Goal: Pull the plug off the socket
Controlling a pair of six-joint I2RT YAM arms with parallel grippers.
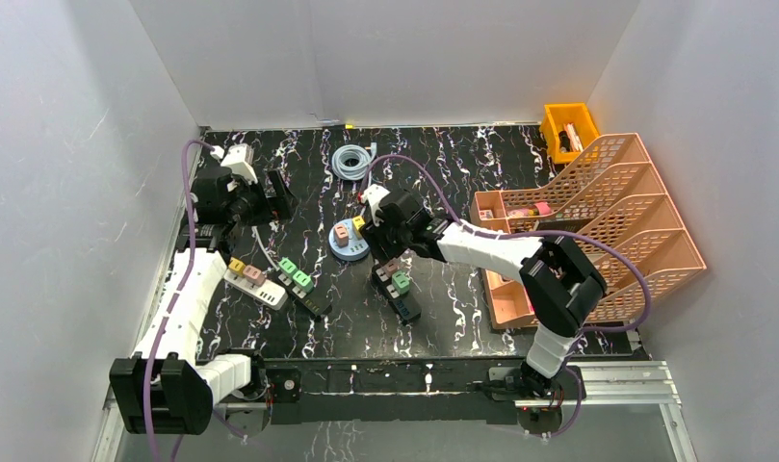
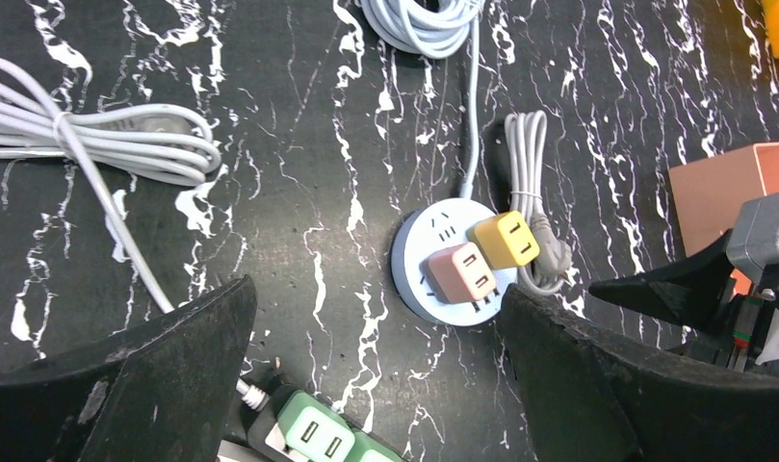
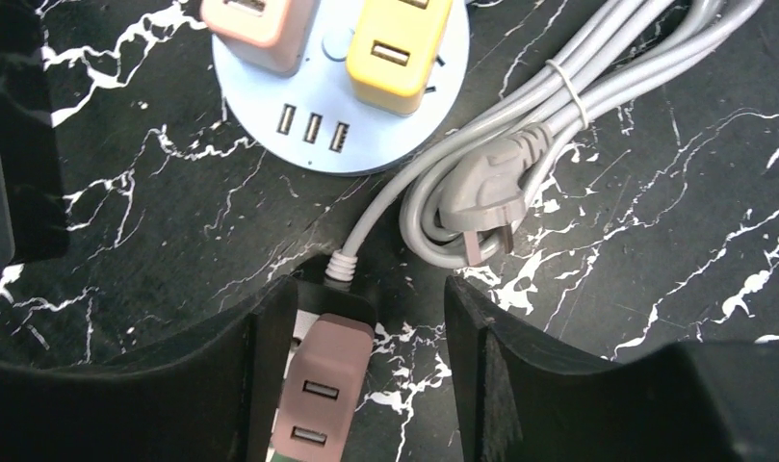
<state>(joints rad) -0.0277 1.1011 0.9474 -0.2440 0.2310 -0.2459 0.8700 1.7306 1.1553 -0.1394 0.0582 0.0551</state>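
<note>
A round pale-blue socket (image 1: pixel 350 247) carries a pink plug (image 2: pixel 460 272) and a yellow plug (image 2: pixel 506 239); it also shows in the right wrist view (image 3: pixel 342 135). A black power strip (image 1: pixel 401 296) holds a mauve plug (image 3: pixel 318 399) with a green one next to it. My right gripper (image 3: pixel 371 289) is open and low over that strip's cable end. The mauve plug stands between its fingers, close against the left finger (image 3: pixel 260 337). My left gripper (image 2: pixel 376 298) is open and empty, hovering left of the round socket.
A second black strip with green plugs (image 1: pixel 297 276) and a white strip (image 1: pixel 255 286) lie at the left. A coiled grey cable with its plug (image 3: pixel 491 192) lies beside the round socket. White cable bundles (image 2: pixel 106 144), peach file trays (image 1: pixel 597 221) and a yellow bin (image 1: pixel 568 125) are around.
</note>
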